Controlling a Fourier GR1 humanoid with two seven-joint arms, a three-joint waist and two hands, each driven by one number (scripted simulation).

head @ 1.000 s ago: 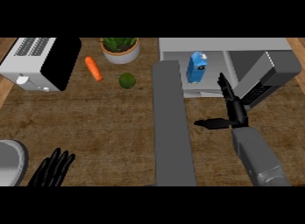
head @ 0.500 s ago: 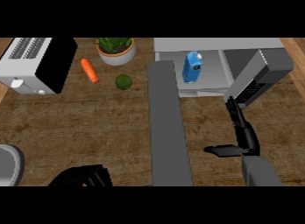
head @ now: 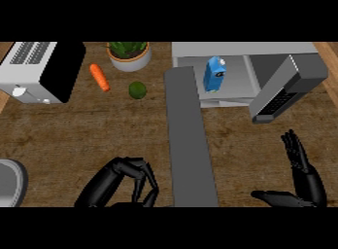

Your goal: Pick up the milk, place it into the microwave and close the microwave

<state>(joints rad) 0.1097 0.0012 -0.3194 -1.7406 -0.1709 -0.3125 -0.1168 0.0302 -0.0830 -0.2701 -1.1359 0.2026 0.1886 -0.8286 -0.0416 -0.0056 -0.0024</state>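
The right hand has dropped back toward the near edge since the last look: it was up beside the microwave a second ago and now sits low at the near right with its fingers point(head: 294, 148) straight and spread, thumb out to the side, holding nothing. The left hand point(head: 122, 187) has come further into view at the near left, and its fingers are curled downward around nothing. The milk point(head: 214, 74), a blue carton with a white patch, stands upright inside the microwave point(head: 272, 53) at the far right, and the microwave door point(head: 190, 141) hangs open, swung out toward the near side as a long grey slab. The bench point(head: 64, 131) is dark brown wood with a mottled grain, edged by paler wood strips at far left and far right. At the far left lies a boxy toaster point(head: 39, 70), silver with a black side. Beside it lies an orange carrot point(head: 99, 78), then a round green avocado point(head: 137, 90), and behind them a potted plant point(head: 129, 53) in a pale round pot. A rounded grey object point(head: 3, 182) pokes in at the near left edge; what it is, I cannot tell.
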